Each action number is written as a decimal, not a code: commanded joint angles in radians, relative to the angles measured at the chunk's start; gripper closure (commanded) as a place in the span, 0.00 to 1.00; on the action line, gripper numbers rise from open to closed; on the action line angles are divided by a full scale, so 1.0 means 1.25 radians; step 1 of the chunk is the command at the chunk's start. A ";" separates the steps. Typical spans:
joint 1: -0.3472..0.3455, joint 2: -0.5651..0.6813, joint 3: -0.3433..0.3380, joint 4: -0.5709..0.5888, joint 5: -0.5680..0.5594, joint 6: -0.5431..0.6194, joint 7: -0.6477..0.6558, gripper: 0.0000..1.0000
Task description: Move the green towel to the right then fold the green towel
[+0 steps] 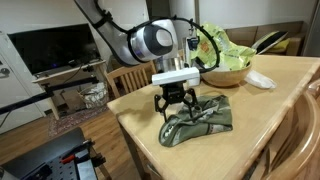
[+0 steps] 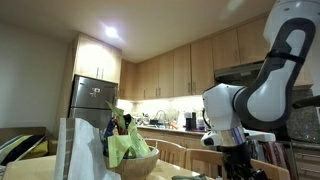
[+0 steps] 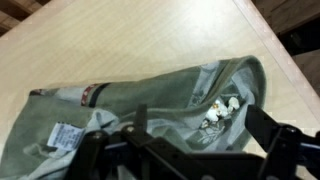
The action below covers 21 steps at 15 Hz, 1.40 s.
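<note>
The towel (image 1: 197, 122) lies on the table (image 1: 285, 95) near a corner — the gripper (image 1: 174, 104) just above it, the bowl (image 1: 228, 76) behind it.

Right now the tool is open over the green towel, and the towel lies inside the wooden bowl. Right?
Not quite. The green towel lies crumpled on the wooden table, in front of the wooden bowl, not inside it; an exterior view shows this. The tool is open over the towel, as you said.
</note>
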 commanded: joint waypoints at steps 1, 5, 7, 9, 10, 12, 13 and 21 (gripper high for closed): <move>-0.001 -0.059 0.009 -0.071 -0.028 0.003 -0.090 0.00; -0.008 -0.100 0.009 -0.112 -0.014 -0.008 -0.184 0.00; -0.010 -0.122 0.009 -0.132 -0.010 -0.012 -0.228 0.00; -0.013 -0.139 0.010 -0.156 -0.012 -0.006 -0.288 0.00; -0.006 -0.146 0.004 -0.167 -0.020 0.001 -0.287 0.00; 0.001 -0.107 0.000 -0.135 -0.007 -0.001 -0.266 0.00; 0.001 -0.113 0.000 -0.143 -0.007 -0.001 -0.267 0.00; 0.016 -0.085 0.008 -0.144 -0.016 -0.013 -0.282 0.00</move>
